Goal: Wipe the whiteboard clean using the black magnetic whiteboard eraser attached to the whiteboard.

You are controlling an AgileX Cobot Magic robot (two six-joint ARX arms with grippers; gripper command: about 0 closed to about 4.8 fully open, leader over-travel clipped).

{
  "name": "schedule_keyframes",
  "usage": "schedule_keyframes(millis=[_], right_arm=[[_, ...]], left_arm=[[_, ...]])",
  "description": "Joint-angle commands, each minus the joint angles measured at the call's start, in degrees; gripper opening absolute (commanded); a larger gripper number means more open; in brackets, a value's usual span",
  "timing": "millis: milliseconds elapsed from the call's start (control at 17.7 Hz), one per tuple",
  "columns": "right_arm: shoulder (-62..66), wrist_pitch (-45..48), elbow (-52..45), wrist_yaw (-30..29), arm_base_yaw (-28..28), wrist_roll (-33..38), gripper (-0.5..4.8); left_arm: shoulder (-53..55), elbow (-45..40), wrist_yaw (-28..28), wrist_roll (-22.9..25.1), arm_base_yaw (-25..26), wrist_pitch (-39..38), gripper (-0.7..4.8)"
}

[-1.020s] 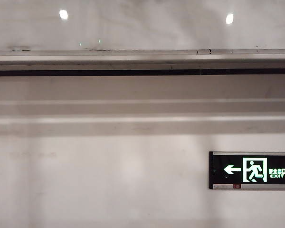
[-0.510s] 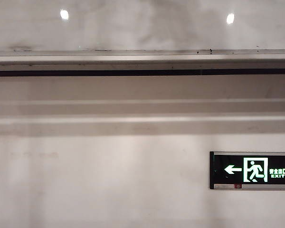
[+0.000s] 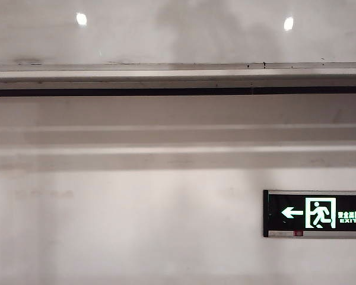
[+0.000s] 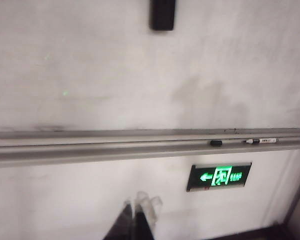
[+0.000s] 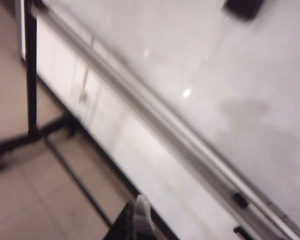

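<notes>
Eraser first: the black magnetic whiteboard eraser (image 4: 162, 14) is sitting stuck high up on the whiteboard (image 4: 105, 65), well above the silver rail (image 4: 90, 147) along the board's lower edge, and nothing is touching it. The right wrist view is catching it too (image 5: 244, 7), blurry, far up the panel. The exterior view isn't showing it at all, just the board's lower strip (image 3: 178, 35) with two light reflections and a darkish smudge.

Moving outward, grey smears are showing on the board below and to the right of the eraser, so I'm judging the wiping isn't finished, maybe not started. A marker (image 4: 260, 141) and a small dark cap (image 4: 216, 143) are lying on the rail. Below that is the wall with the exit sign (image 4: 218, 176).

Both grippers are hanging low and well apart from the eraser. The left gripper (image 4: 138, 216) is clenched shut with nothing in it, pointing toward the wall under the rail. The right gripper (image 5: 138, 218) is also clenched and empty, aimed near the board's stand (image 5: 31, 75) and the floor.

What's worrying me: closed fingers can't grab the block, so whichever arm goes has to open up first. Coming in off-centre could slide the magnet or knock it off, and reaching up past the rail could clip the marker.
</notes>
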Motion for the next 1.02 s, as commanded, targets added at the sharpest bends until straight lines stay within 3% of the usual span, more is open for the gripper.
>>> schedule_keyframes(millis=[57, 170, 397, 680, 906, 1020], right_arm=[[-2.27, 0.87, -3.80, 0.00, -0.07, -0.20, -0.05], [-7.65, 0.90, -12.15, -0.22, -0.04, 0.74, -0.05], [-17.59, 3.10, -30.10, 0.74, -0.07, 3.56, -0.05], [-34.16, 31.04, -66.16, -0.74, -0.07, 5.01, -0.05], [-47.67, 62.36, -97.24, -2.32, -0.07, 4.22, -0.05], [-52.70, 67.87, -107.78, -2.38, -0.07, 4.20, -0.05]], left_arm=[[-8.59, -19.96, 2.43, -4.02, 0.00, 16.50, -0.06], [-11.26, -31.80, 2.78, -5.81, 0.00, 24.68, -0.06], [-10.71, -44.46, 2.12, -6.99, 0.00, 30.82, -0.06], [-10.73, -55.32, 2.08, -2.47, 0.02, 42.75, -0.06], [-10.82, -56.28, 2.47, -3.15, 0.00, 39.56, -0.05], [-10.84, -56.28, 2.73, -3.10, 0.00, 37.99, -0.05]])
